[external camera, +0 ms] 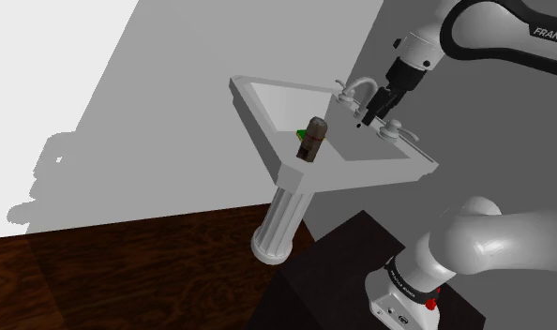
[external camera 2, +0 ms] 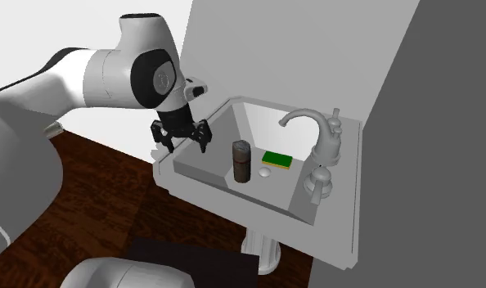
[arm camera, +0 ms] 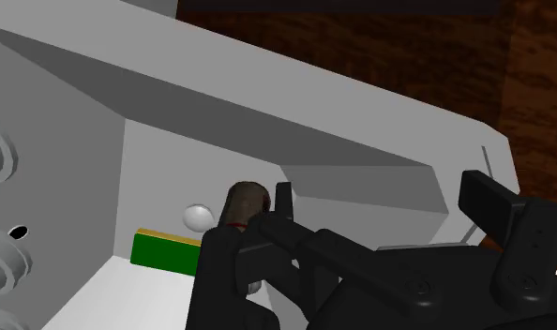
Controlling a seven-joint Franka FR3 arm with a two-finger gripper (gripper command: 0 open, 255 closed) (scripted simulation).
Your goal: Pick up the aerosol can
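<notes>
**Open tool over the sink, can standing in the basin**

The aerosol can (external camera 2: 241,161), a dark brown cylinder with a darker cap, stands upright inside the pale grey pedestal sink (external camera 2: 233,200), on the basin floor near the middle. A green sponge with a yellow edge (external camera 2: 276,159) lies flat in the sink behind the can, toward the sink's back wall. A small round drain (external camera 2: 264,173) sits between them. A curved faucet (external camera 2: 307,123) rises from the sink's back ledge. The black tool (external camera 2: 182,146) hangs above the sink at one side rim, its two fingers spread apart and gripping nothing, well clear of the can. The sink's fluted pedestal (external camera: 281,225) stands on a dark wood floor (external camera: 127,272).
</notes>
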